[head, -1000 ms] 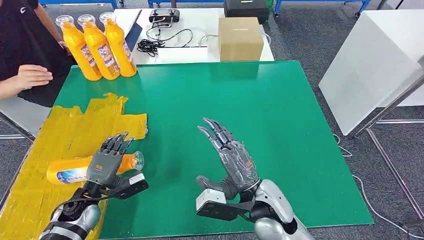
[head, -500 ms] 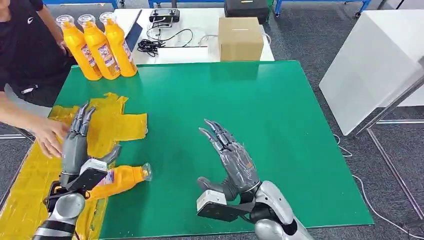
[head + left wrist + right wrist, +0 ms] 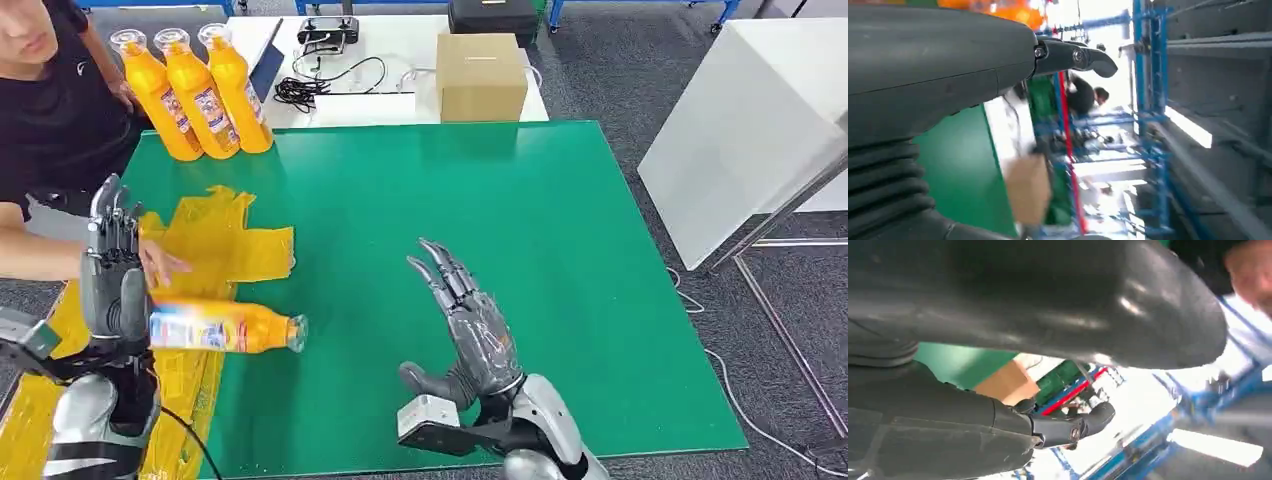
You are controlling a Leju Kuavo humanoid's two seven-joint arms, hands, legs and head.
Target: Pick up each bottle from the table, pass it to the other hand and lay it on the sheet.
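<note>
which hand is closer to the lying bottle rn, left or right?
Left. The left hand is right beside the lying bottle; the right hand hovers open, well apart over the green mat.

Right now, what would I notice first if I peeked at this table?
Probably the orange bottle lying on its side at the edge of the yellow sheet, a person's hand beside it. Next, the two silver robot hands: the left robot hand raised near the bottle, the right robot hand open above the green table. Three more orange bottles stand at the far corner.

Silver, rounded forearms end in grey hands, the left hand (image 3: 112, 285) and right hand (image 3: 470, 325) having dark tapered fingers, a pale box at each wrist, a black cable trailing left.
</note>
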